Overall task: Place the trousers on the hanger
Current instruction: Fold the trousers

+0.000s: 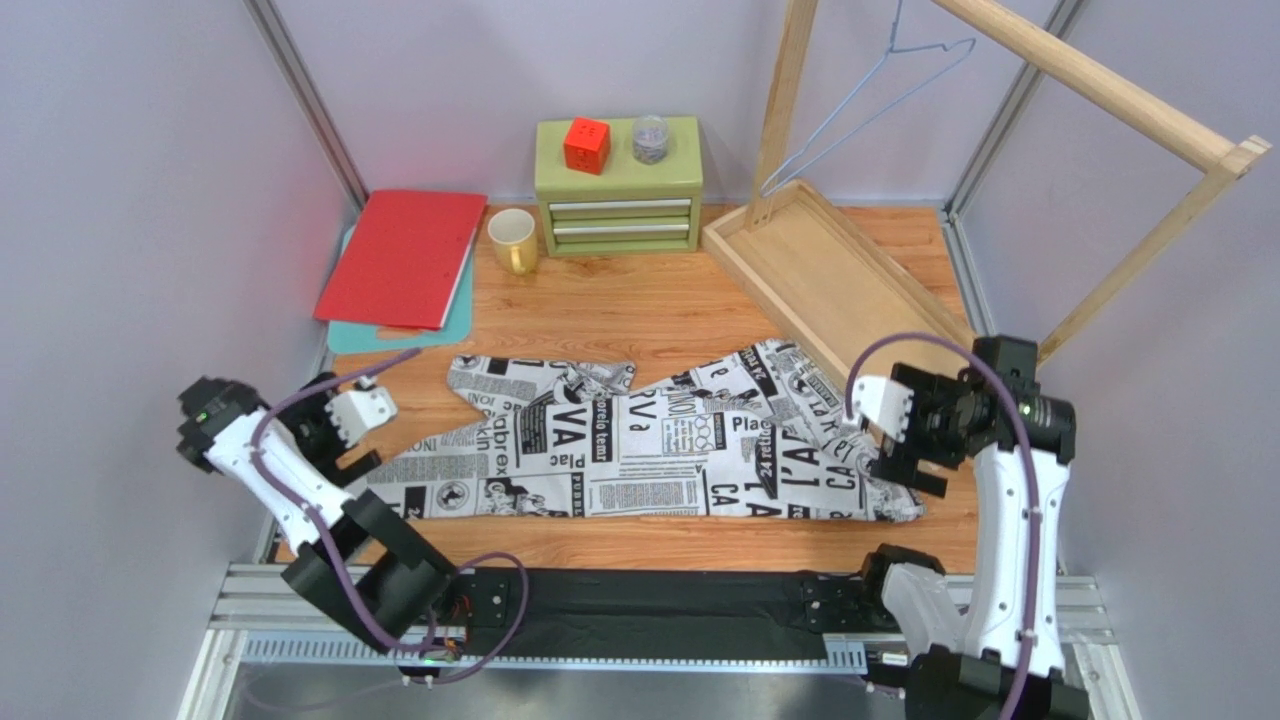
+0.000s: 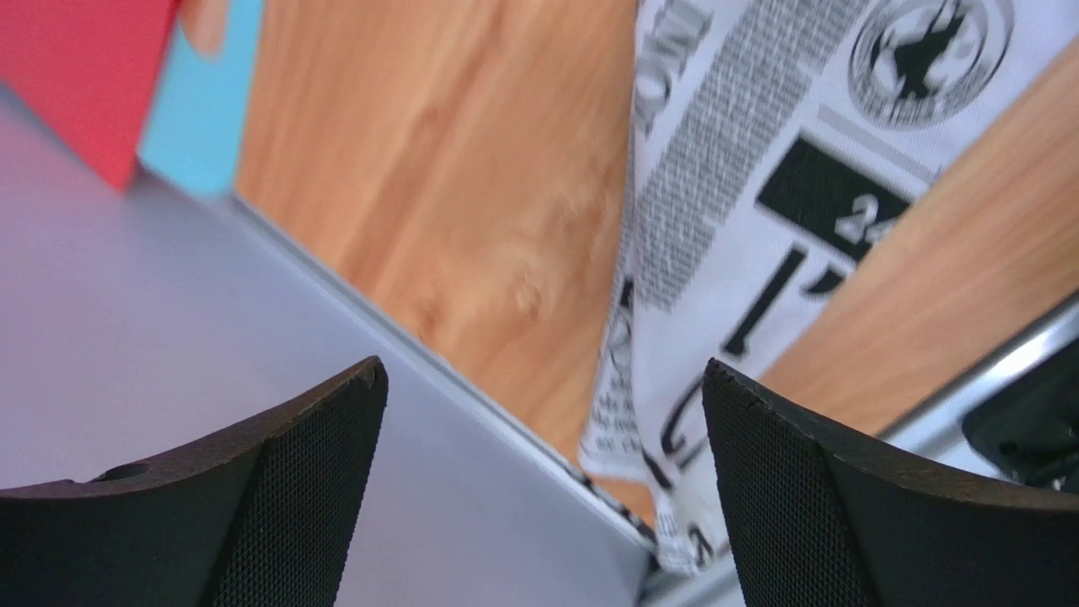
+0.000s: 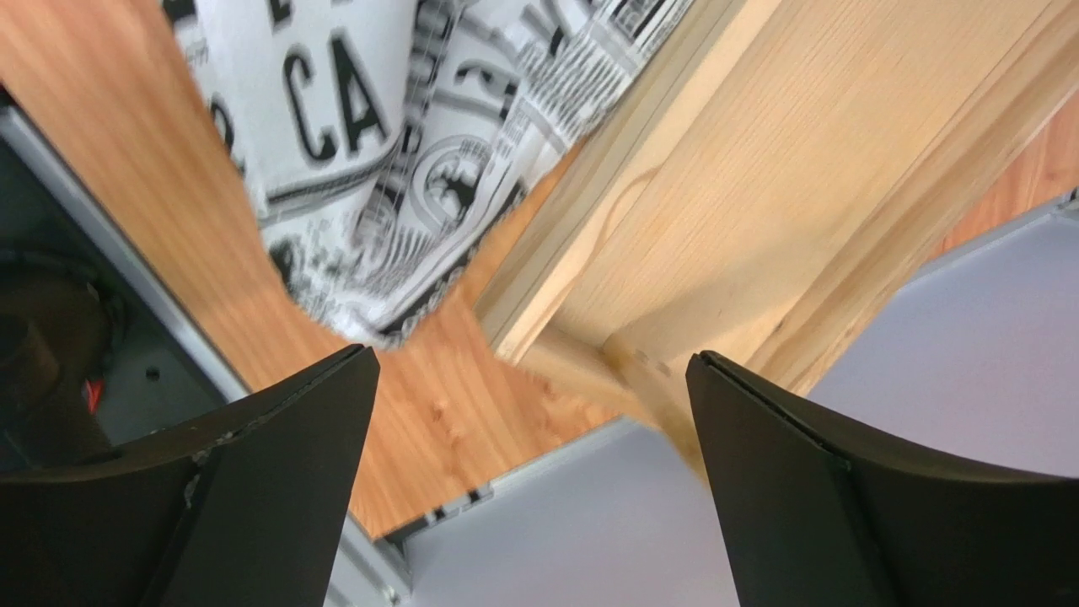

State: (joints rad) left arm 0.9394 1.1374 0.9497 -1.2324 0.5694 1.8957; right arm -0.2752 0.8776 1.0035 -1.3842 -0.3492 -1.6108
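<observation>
Trousers (image 1: 631,443) flat on table (image 1: 631,308); hanger (image 1: 879,105) far right on rack (image 1: 1112,90) (hook up). L gripper (image 2: 542,369), R gripper (image 3: 531,357) at trouser ends, jaws apart, empty.

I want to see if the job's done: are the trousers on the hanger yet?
Not on it. The trousers lie flat on the table; the hanger hangs bare on the wooden rack behind.

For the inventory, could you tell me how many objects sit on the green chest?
2: a red cube left on the chest top, a small jar right of it; none seems hidden.
</observation>
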